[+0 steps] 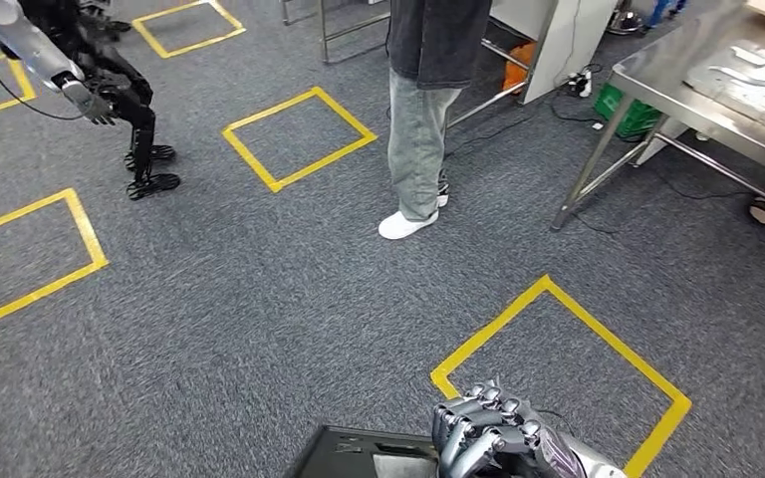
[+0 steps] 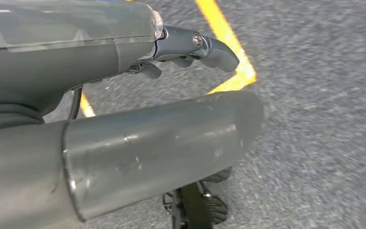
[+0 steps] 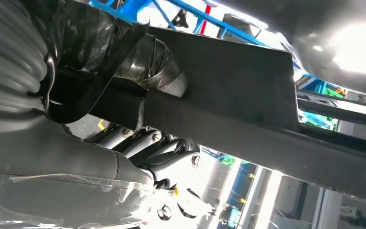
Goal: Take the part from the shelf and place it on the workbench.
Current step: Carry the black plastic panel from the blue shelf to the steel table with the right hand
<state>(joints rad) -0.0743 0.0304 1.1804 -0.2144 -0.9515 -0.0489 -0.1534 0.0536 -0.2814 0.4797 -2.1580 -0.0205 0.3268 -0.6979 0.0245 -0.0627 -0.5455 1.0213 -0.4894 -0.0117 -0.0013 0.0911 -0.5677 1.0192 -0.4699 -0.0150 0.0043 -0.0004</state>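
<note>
- The steel workbench stands at the far right, well apart from the robot; a person stands on the grey carpet.
- The dark flat part sits low in the head view, gripped by the right hand, fingers curled over its edge.
- The left hand hangs above the carpet, fingers loosely apart, holding nothing.

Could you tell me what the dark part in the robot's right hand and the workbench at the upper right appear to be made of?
The part, gripped by the right hand, looks like matte black sheet material, metal or plastic: flat, thin-edged and without glare in the right wrist view. The workbench looks like brushed stainless steel: silvery grey, with soft reflections on its top and slim metal legs.
</note>
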